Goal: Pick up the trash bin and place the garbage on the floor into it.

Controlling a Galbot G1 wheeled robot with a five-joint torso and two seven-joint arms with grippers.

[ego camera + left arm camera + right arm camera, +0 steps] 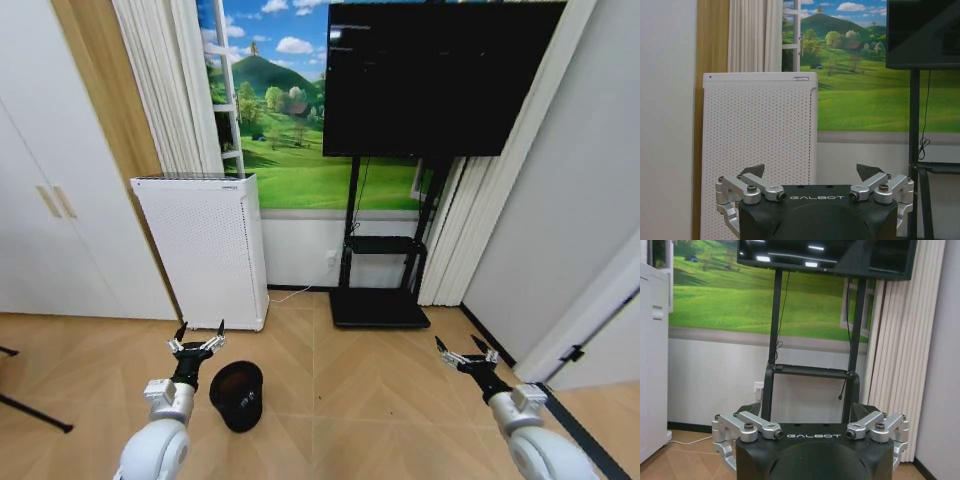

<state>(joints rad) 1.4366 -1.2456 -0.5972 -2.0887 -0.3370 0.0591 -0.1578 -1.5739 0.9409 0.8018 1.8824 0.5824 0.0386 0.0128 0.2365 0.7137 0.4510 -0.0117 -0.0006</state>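
The trash bin [238,394] is a small black round wastebasket standing on the wooden floor at the lower left of the head view, its mouth turned toward me. My left gripper [199,333] hangs open just left of the bin and above it, nothing between its fingers. In the left wrist view that gripper [813,172] points at the white appliance. My right gripper [460,345] is open at the lower right, far from the bin; in the right wrist view the right gripper [807,410] faces the TV stand. The garbage is out of view.
A tall white perforated appliance [204,250] stands against the wall just behind the bin. A black TV on a stand [385,290] occupies the middle back. White cabinet doors [50,200] line the left, a grey wall [560,220] the right. Open wooden floor [350,400] lies between the arms.
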